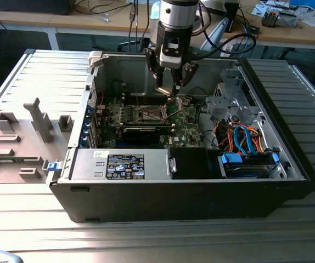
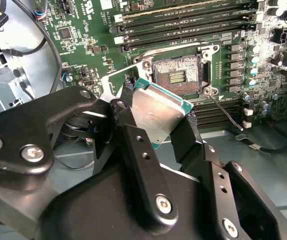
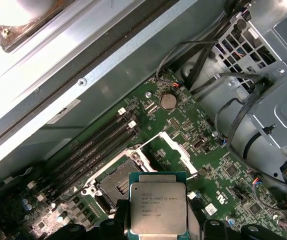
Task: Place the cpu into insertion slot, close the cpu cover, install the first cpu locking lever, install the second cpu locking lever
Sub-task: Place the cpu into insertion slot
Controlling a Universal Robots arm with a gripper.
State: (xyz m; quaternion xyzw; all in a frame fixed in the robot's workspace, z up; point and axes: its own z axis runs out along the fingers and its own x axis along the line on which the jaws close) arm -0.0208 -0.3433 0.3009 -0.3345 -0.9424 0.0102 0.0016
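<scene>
My gripper [image 1: 168,90] hangs inside the open computer case, shut on the cpu [image 2: 158,112]. The cpu is a flat square chip with a silver top and a green edge, pinched by its sides between black fingers [image 2: 133,145]. It hovers a little above the green motherboard, tilted in the second wrist view. The insertion slot [image 2: 176,75] lies bare below and slightly aside of the chip, its dark centre exposed [image 3: 116,182]. The cpu cover [image 3: 176,150] stands swung open beside the slot. A thin wire locking lever [image 2: 223,111] sticks out loose from the slot's corner.
Long black memory slots [image 2: 188,22] run beside the socket. A power supply [image 1: 124,164] with a label fills the case's front. A drive cage with blue and orange cables [image 1: 245,139] sits on the exterior view's right. Grey fixtures [image 1: 37,120] stand on the table outside the case.
</scene>
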